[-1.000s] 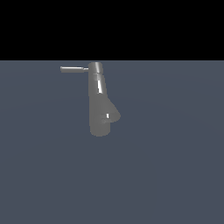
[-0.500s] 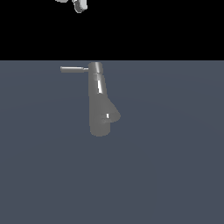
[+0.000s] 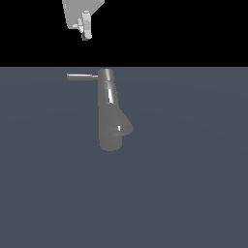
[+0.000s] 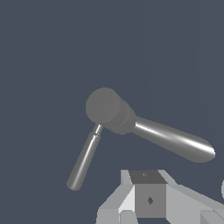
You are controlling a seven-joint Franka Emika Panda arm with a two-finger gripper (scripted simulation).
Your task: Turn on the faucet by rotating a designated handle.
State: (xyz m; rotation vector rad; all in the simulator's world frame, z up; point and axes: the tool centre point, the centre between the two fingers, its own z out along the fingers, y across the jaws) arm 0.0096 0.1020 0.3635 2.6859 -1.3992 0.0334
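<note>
The faucet [image 3: 109, 114] is a glossy grey tapered cylinder standing mid-scene, with a stubby spout [image 3: 126, 127] low on the exterior view's right. The handle [image 3: 81, 76] is a thin grey rod sticking out from the round cap [image 3: 106, 73] toward the exterior view's left. My white gripper [image 3: 86, 33] hangs well above the handle, clear of it, its fingers close together and holding nothing. In the wrist view the cap [image 4: 105, 107], the faucet body [image 4: 173, 140] and the handle [image 4: 84, 161] all show, with my gripper [image 4: 148, 194] at the picture's edge, apart from them.
The faucet stands on a flat dark blue-grey floor [image 3: 193, 193]. Behind it the background is black. Nothing else shows.
My gripper has come down into the exterior view from the top edge, toward the handle. The faucet and handle have not moved.
</note>
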